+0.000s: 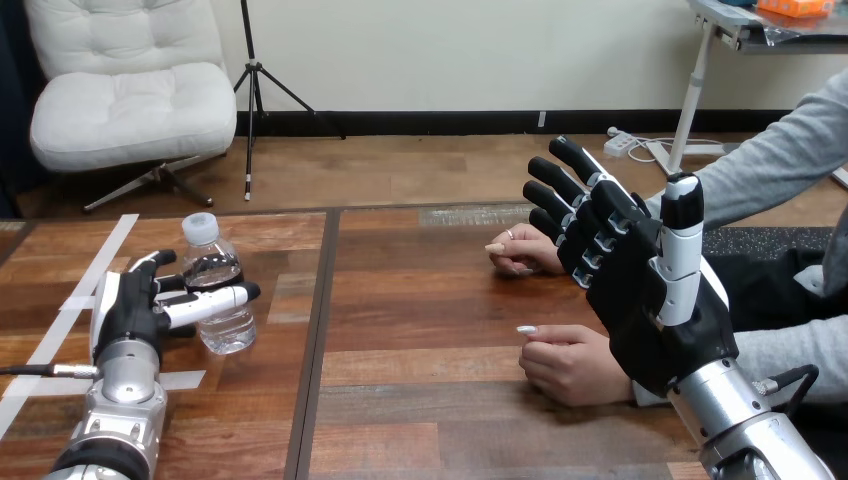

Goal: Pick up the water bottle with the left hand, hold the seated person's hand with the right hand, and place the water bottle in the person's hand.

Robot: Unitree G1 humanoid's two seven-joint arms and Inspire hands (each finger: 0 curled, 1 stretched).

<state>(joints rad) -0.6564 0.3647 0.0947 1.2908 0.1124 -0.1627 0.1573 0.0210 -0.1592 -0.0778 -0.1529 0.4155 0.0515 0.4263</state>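
A clear water bottle (218,290) with a white cap stands upright on the left part of the wooden table (420,300). My left hand (130,310) is at its left side, open; the thumb lies straight across the bottle's front and the fingers reach toward its left side. My right hand (640,290) is raised at the right, open with straight fingers spread. It shows to the right of the person's two hands and covers the near wrist. The person's far hand (522,250) and near hand (570,362) rest loosely curled on the table. I cannot tell whether my right hand touches either.
Strips of white tape (85,285) run across the table's left end. A dark seam (318,330) splits the tabletop down the middle. The person's grey sleeves (770,165) come in from the right edge.
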